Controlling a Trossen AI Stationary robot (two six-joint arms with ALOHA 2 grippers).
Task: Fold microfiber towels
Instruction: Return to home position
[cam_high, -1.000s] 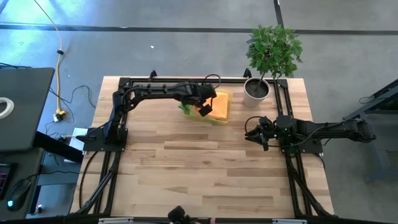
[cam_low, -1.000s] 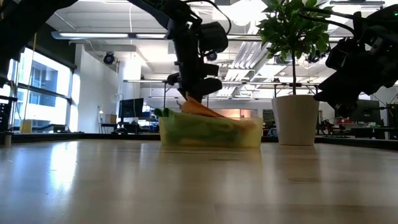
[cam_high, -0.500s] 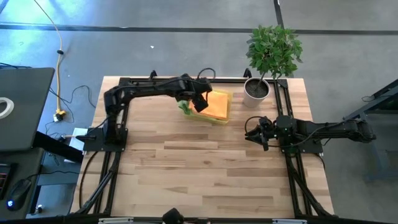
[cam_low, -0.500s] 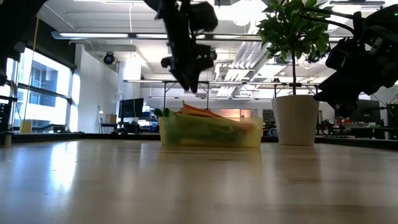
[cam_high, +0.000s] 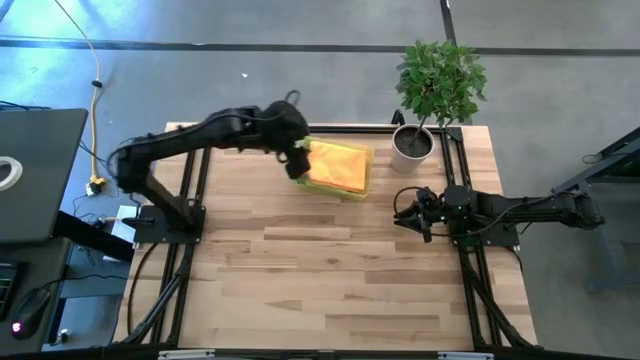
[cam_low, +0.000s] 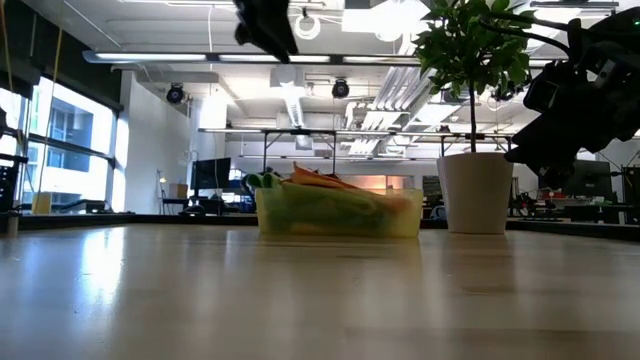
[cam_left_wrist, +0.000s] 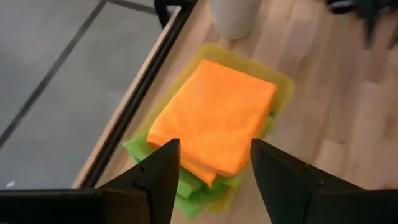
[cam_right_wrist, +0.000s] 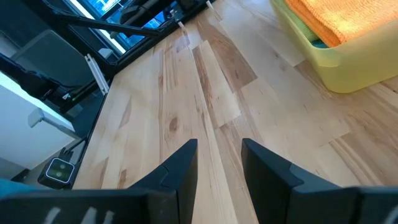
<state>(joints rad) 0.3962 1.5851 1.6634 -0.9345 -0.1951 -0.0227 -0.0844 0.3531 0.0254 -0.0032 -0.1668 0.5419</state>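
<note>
Towels sit stacked in the yellow tray (cam_left_wrist: 284, 83) at the far side of the table (cam_high: 330, 285), just left of the plant pot (cam_high: 412, 146). An orange towel (cam_left_wrist: 214, 112) lies folded flat on top, and green cloth (cam_left_wrist: 205, 188) peeks out beneath it at the tray's left end.

I'd judge these cloths light, soft and limp, with a nap that gives fingers some purchase. A pinch at a corner or along a folded edge looks like the best hold. Grabbed in the middle, a fold would likely sag open.

By my count that's one orange towel. There is at least one green layer under it, though I cannot tell how many, and I can't pick out a yellow or a blue one. I see no cloth outside the tray. There is one tray and one potted plant.

The left gripper (cam_left_wrist: 213, 152) hangs high above the tray's left end, fingers spread and holding nothing. The right gripper (cam_right_wrist: 219, 155) waits low at the table's right side, a gap between its fingers, also empty.
</note>
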